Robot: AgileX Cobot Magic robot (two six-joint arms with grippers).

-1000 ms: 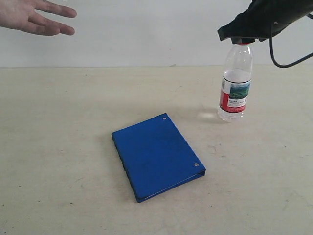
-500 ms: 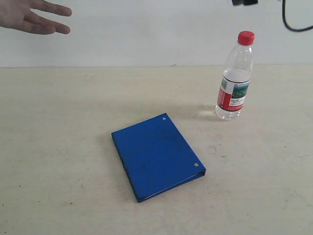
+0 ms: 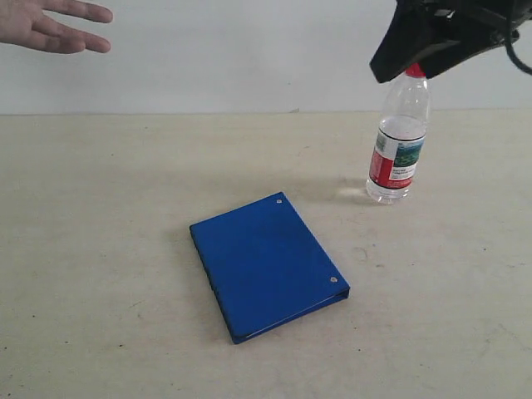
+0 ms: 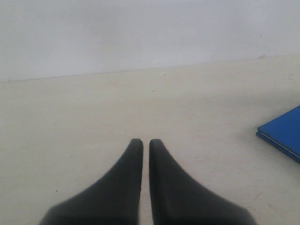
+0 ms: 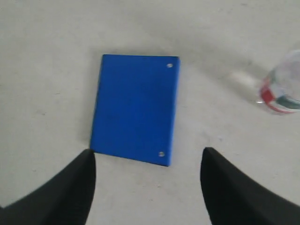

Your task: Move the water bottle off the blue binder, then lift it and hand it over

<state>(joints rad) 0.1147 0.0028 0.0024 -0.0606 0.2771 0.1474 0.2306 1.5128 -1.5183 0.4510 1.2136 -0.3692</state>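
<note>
The water bottle (image 3: 399,141) stands upright on the table to the right of and behind the blue binder (image 3: 268,266), not touching it. My right gripper (image 3: 413,51) hangs in front of the bottle's top and hides most of the red cap. In the right wrist view the right gripper (image 5: 147,161) is open wide with nothing between its fingers; the blue binder (image 5: 136,110) lies below it and the water bottle (image 5: 281,91) shows at the frame's edge. My left gripper (image 4: 146,143) is shut and empty over bare table, with a corner of the blue binder (image 4: 283,133) off to one side.
A person's open hand (image 3: 50,25) reaches in at the top left of the exterior view. A pale wall (image 3: 249,58) runs behind the beige table (image 3: 108,249).
My right gripper rose almost out of view, leaving the bottle standing free, then came back into view in front of the cap. The bottle stands slightly further left than a second ago.
</note>
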